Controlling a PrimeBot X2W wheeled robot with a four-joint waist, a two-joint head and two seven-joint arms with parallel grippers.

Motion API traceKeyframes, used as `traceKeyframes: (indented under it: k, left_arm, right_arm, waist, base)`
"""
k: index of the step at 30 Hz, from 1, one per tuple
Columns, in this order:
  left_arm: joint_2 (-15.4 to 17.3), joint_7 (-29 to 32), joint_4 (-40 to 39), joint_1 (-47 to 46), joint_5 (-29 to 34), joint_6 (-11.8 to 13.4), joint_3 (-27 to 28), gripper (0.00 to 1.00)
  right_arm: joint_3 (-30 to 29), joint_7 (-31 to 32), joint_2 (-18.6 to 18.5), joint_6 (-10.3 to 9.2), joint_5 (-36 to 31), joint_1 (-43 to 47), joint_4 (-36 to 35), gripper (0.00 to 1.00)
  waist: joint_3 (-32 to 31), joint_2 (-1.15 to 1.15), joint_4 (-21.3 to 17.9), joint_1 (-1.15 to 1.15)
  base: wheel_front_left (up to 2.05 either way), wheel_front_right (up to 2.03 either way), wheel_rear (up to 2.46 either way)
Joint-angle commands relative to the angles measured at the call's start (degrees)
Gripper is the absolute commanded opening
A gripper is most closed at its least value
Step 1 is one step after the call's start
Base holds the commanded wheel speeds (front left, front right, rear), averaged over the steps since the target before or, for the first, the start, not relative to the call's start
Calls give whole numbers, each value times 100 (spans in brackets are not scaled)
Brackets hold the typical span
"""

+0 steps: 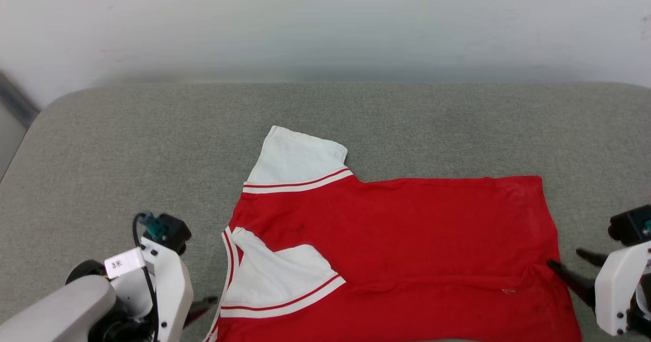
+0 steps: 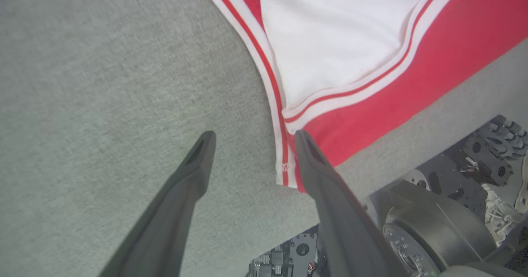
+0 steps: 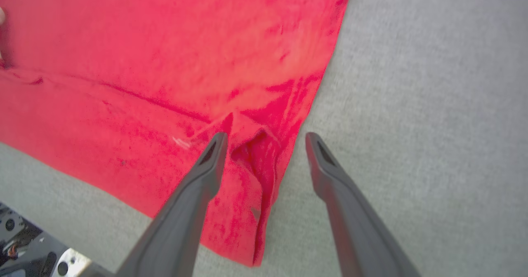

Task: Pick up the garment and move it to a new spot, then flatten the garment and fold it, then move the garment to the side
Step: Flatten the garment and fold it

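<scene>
The garment (image 1: 407,240) lies spread on the grey table (image 1: 127,143), red body out to the right. One white sleeve (image 1: 297,159) points away from me and the other (image 1: 277,276) is folded onto the red cloth. My left gripper (image 2: 254,136) is open at the striped corner of the garment (image 2: 284,165); that corner lies flat on the table below one finger (image 2: 313,165). My right gripper (image 3: 266,137) is open astride the garment's right edge, where a small raised crease (image 3: 255,153) stands between the fingers. In the head view the left gripper (image 1: 206,301) and right gripper (image 1: 565,258) sit at the garment's two near corners.
Bare grey table surface stretches to the left (image 2: 82,83), behind the garment and to the right (image 3: 433,104). A pale wall (image 1: 325,21) stands past the table's far edge. Below the near edge, parts of the robot's base (image 2: 433,227) show.
</scene>
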Motion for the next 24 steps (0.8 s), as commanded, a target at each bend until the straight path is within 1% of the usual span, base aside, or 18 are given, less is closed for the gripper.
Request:
traceKeyframes:
  k: [1,4,5,8,11,14,17,22,24]
  left_arm:
    - [41,-176,-47,-105,-9,45,141,100]
    - [138,-590,-93,-296,164,142,386,100]
    - [173,-855,-83,-474,352,225,526,100]
    - [118,-967,-51,-769,423,241,685,100]
    - [17,-927,25,-1066,491,219,770,100]
    - [-62,-768,140,-1450,495,210,863,100]
    - [-128,-499,253,-1865,421,179,966,100]
    - [-167,199,464,-2602,213,132,1116,100]
    - [-176,522,558,-2864,148,115,1141,100]
  right_arm:
    - [-205,-371,139,-4,-118,-68,28,100]
    - [-586,-1082,348,-4,-569,-137,60,100]
    - [-986,-1662,619,-4,-1008,-154,2,100]
    - [-1484,-2175,914,-4,-1534,-108,-140,100]
    - [-2009,-2566,1287,-3,-2043,55,-427,100]
    - [-2503,-2782,1674,-4,-2565,264,-840,100]
    - [-2823,-2857,2050,-3,-3004,476,-1346,100]
    - [-3100,-2757,2510,-4,-3531,693,-2023,100]
    - [-3130,-2667,2657,-3,-3610,731,-2199,100]
  waist:
    - [-58,0,3,0]
    - [-99,0,-20,0]
    - [-82,0,-62,0]
    - [-8,0,-116,0]
    - [103,0,-184,0]
    - [276,0,-280,0]
    - [503,0,-420,0]
    - [981,0,-686,0]
    - [1202,0,-796,0]
  base:
    - [0,0,0]
    - [0,0,0]
    - [0,0,0]
    - [0,0,0]
    - [0,0,0]
    - [0,0,0]
    - [0,0,0]
    - [0,0,0]
    - [0,0,0]
